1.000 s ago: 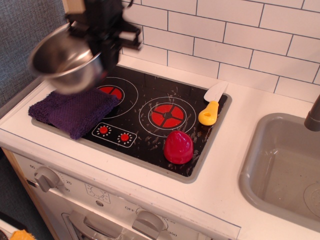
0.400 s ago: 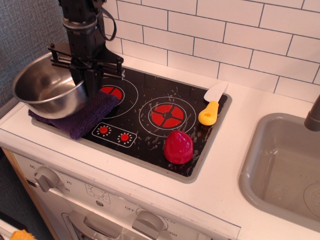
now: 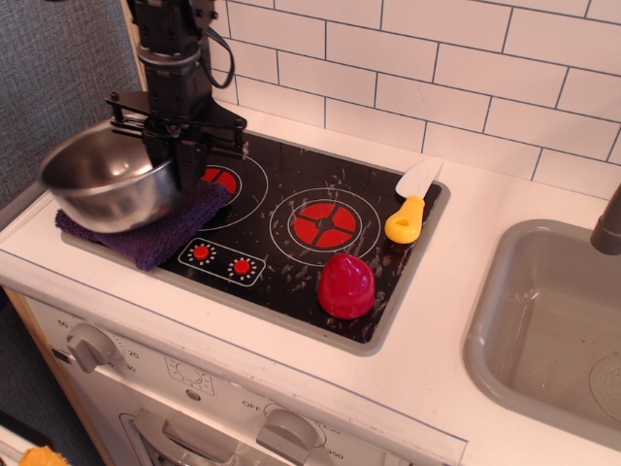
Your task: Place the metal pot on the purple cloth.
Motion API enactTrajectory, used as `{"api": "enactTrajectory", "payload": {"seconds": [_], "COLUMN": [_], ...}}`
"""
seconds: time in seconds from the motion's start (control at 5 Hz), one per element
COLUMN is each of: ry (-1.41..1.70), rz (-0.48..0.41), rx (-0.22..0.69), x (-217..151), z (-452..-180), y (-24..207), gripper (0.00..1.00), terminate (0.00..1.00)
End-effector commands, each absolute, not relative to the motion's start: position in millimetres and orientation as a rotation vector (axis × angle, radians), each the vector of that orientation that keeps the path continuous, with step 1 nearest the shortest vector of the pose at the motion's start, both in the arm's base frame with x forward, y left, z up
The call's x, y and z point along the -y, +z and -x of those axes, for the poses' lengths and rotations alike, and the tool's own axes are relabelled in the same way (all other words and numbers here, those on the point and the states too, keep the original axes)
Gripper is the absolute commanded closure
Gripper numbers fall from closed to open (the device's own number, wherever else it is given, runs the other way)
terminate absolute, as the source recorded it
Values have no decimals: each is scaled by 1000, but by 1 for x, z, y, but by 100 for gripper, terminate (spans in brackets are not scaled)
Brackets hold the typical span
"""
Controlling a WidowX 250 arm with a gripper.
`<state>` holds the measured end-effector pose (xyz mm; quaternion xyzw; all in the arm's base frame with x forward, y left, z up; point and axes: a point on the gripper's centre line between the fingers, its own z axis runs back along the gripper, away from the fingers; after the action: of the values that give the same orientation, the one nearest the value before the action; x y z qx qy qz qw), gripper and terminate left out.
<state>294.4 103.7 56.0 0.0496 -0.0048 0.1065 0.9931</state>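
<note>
A toy kitchen: white tiled wall (image 3: 437, 58), black hob (image 3: 301, 228) with printed red burners, grey sink (image 3: 543, 320), oven knobs (image 3: 92, 347).

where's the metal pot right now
The metal pot is at the far left of the camera view, over the purple cloth at the stove's left edge, with the gripper at its right rim.

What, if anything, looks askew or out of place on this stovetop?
The metal pot sits tilted and motion-blurred over the purple cloth, gripped at its rim by the gripper, so not settled flat. A yellow-handled knife and red object lie on the cooktop. Nothing spilled.
</note>
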Motion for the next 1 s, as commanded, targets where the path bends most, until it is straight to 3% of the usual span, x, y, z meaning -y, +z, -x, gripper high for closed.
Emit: {"api": "enactTrajectory", "payload": {"seconds": [0.0, 0.2, 0.4, 0.8], "ry": [128, 16, -45, -104], "rz": [-79, -50, -43, -42], "rx": [132, 179, 162, 136], "x": [-87, -66, -41, -34], "z": [-307, -315, -322, -327], "y": [105, 128, 128, 122], "gripper": [0, 0, 0, 0], "terminate": [0, 0, 0, 0]}}
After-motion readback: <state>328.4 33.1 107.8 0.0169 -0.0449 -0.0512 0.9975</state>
